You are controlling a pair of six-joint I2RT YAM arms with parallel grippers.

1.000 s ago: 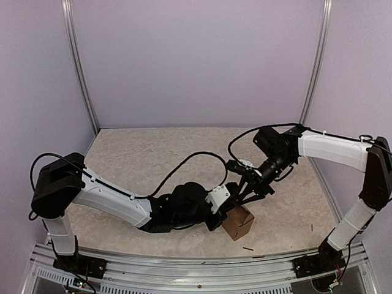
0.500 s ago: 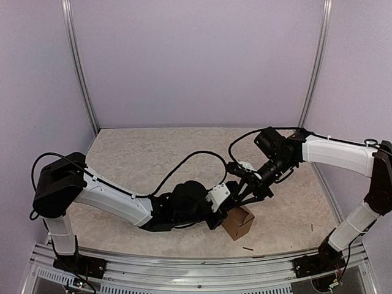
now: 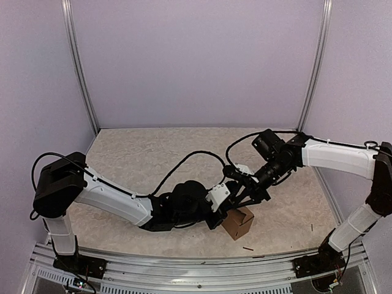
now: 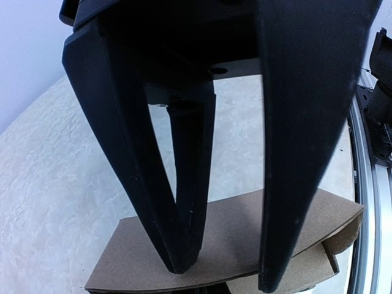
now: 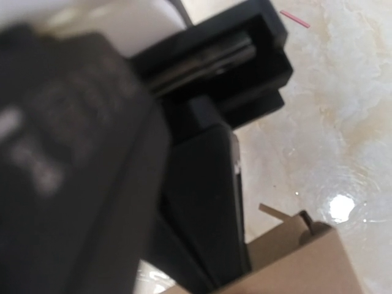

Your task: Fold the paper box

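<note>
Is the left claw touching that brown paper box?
Touching. The left wrist view shows the left claw with its fingertips planted on the paper box, whose flap bows under them.

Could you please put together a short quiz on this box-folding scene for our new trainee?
1. True or false: the paper box lies as a flat, unfolded sheet.
2. Where is the box? A) on the table near its front edge, with the left hand and the right hand at it; B) in the far left corner; C) lifted high above the arms.
3. In a few words: what small thing lies on the table just in front of the box?
Key: 1 false, it stands up as a partly formed box. 2 A. 3 a dark stick-like scrap.
</note>
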